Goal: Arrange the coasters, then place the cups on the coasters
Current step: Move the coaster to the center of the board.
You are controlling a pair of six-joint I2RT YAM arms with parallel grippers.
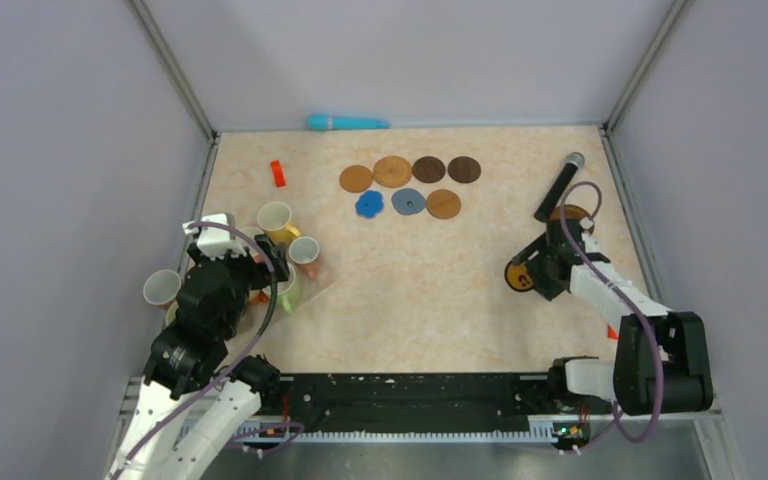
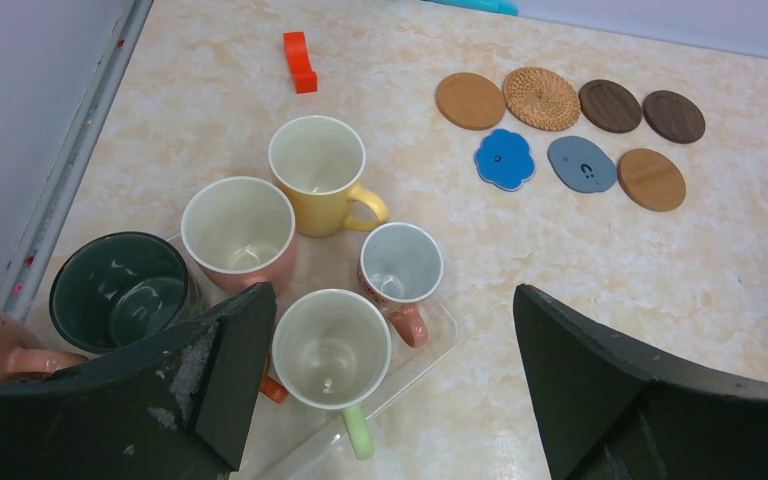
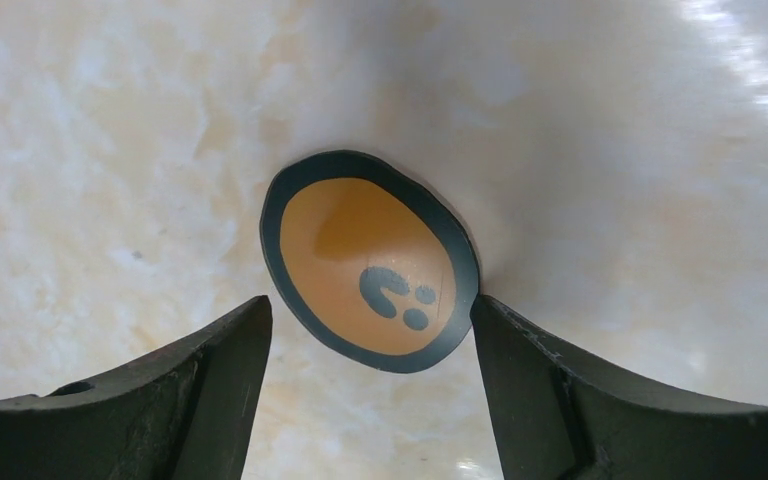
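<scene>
Low over the table on the right, well apart from the seven laid-out coasters: right gripper, jaws apart, astride the orange coaster. One side touching the black rim, the other too; it's pinched across its width and carried along with the gripper.

Looks thin, light and smooth-faced, bowed and tilted between the fingers; probably a little bendy. Hard to get under, so likely to skate sideways or tip up on edge when squeezed. Best to take hold across the widest part, rim to rim, with fingertips pressed right down at table level. Squeeze gently: more apt to buckle or pop out than to break.

Over on the left: left gripper, spread wide and holding nothing, above the cups huddled on a clear tray. Ceramic by the look: heavier, stiff, glossy, chippable. Better to grip those by the wall at the rim, one finger inside, than by the handle.
</scene>
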